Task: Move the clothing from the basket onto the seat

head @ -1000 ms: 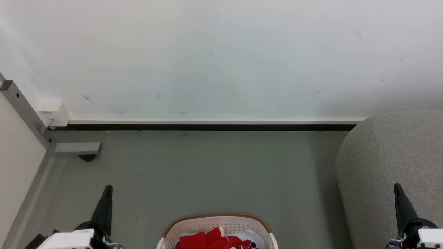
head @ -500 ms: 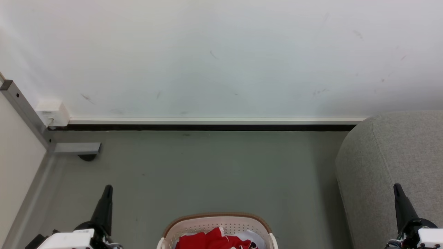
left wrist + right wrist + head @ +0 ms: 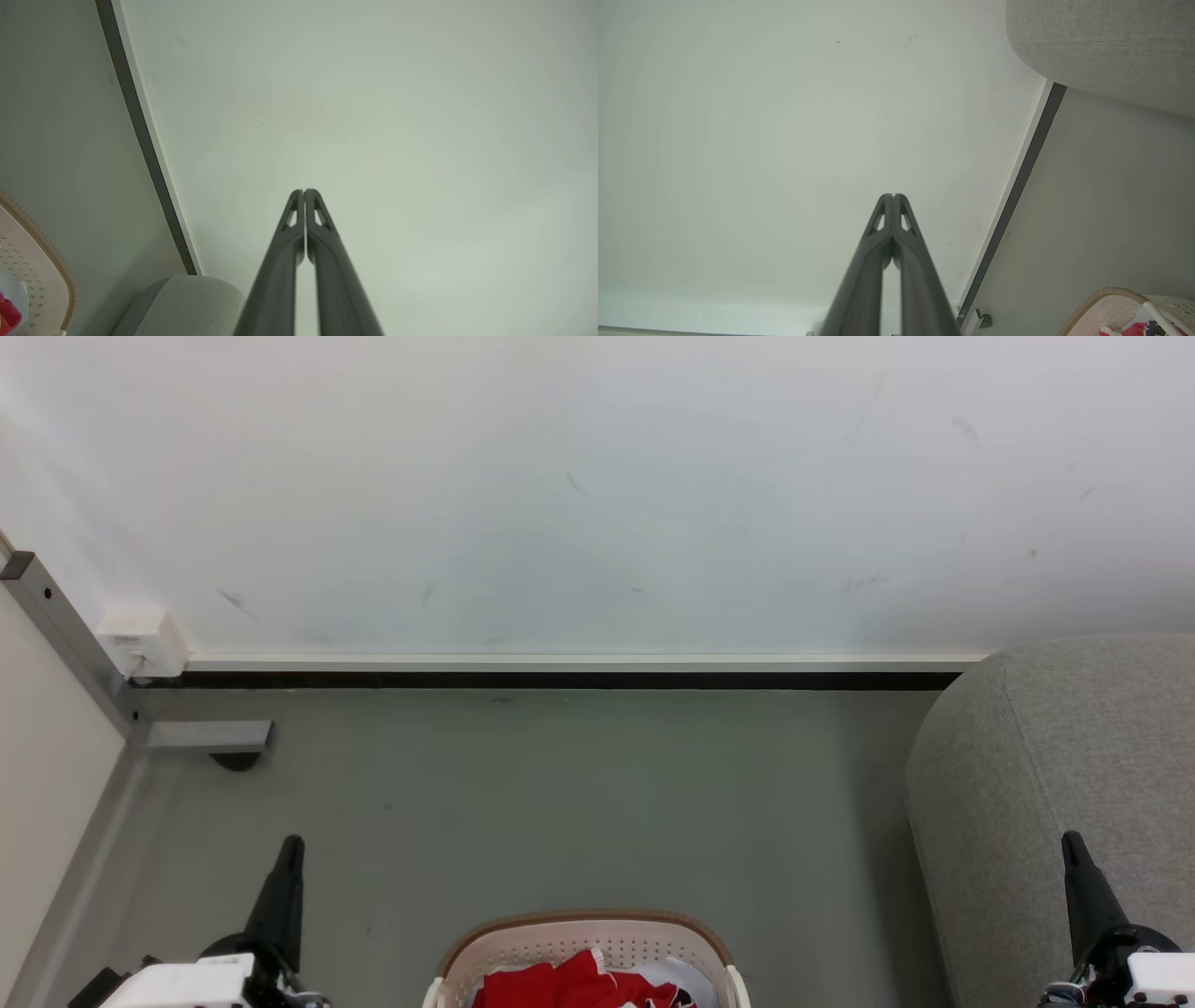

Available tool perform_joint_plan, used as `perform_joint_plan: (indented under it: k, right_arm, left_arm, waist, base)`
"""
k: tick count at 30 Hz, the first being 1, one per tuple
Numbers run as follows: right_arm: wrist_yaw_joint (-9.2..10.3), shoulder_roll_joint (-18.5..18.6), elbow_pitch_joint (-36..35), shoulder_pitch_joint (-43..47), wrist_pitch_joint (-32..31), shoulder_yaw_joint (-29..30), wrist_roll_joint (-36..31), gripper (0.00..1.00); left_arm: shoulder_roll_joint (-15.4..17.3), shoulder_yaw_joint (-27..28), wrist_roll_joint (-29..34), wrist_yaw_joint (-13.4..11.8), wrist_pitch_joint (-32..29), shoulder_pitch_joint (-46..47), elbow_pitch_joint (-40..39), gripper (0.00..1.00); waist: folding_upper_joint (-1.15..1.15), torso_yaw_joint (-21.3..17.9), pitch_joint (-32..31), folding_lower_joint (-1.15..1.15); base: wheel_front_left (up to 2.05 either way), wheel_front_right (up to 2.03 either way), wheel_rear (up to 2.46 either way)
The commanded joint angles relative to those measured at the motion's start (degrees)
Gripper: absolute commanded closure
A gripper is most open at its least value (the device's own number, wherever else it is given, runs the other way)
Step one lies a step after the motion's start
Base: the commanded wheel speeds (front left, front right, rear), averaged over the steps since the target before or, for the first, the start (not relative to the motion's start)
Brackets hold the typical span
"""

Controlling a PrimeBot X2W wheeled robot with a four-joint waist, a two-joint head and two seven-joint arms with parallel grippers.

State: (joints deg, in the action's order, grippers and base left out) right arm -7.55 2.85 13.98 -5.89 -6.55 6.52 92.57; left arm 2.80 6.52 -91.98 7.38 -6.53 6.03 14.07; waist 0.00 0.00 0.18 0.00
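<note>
Both pincers, left pincer and right pincer, are pressed together, empty. The clothing fills the basket; a shallow pinch could drop it short of the seat.

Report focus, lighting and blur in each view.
Head view: soft, even light, no glare, sharp throughout; the basket is cut by the bottom edge. Left wrist view: the left gripper is crisp at its tips, blurred toward the bottom edge. Right wrist view: the right gripper blurs likewise; the seat looks sharp.
</note>
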Motion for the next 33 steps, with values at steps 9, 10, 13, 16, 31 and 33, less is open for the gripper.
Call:
perform_joint_plan:
  k: [9, 10, 13, 16, 31, 33]
  right_arm:
    - [0.14, 0.02, 0.13, -0.72, -0.07, 0.15, -0.34, 1.0]
    - [0.14, 0.02, 0.13, -0.72, -0.07, 0.15, -0.34, 1.0]
    - [0.14, 0.02, 0.13, -0.72, -0.07, 0.15, -0.35, 1.0]
    - [0.14, 0.02, 0.13, -0.72, -0.07, 0.15, -0.34, 1.0]
    - [0.14, 0.02, 0.13, -0.72, -0.07, 0.15, -0.34, 1.0]
    - [0.14, 0.02, 0.13, -0.72, -0.07, 0.15, -0.34, 1.0]
  left_arm:
    - [0.17, 0.07, -0.83, 0.29, -0.16, 0.47, -0.03, 1.0]
    - [0.17, 0.07, -0.83, 0.29, -0.16, 0.47, -0.03, 1.0]
    - [0.17, 0.07, -0.83, 0.29, -0.16, 0.47, -0.03, 1.0]
    - [0.17, 0.07, -0.83, 0.29, -0.16, 0.47, -0.03, 1.0]
    - [0.17, 0.07, -0.83, 0.29, -0.16, 0.47, -0.03, 1.0]
    - [0.17, 0.07, -0.83, 0.29, -0.16, 0.47, -0.03, 1.0]
  waist:
    - [0.0, 0.0, 0.0, 0.0]
    - [0.0, 0.0, 0.0, 0.0]
    - [0.0, 0.0, 0.0, 0.0]
    - [0.0, 0.0, 0.0, 0.0]
    - [0.0, 0.0, 0.0, 0.0]
    - [0.0, 0.0, 0.0, 0.0]
  base:
    - [0.0, 0.0, 0.0]
    - [0.0, 0.0, 0.0]
    - [0.0, 0.0, 0.0]
    - [0.0, 0.0, 0.0]
    - [0.0, 0.0, 0.0]
    - [0.0, 0.0, 0.0]
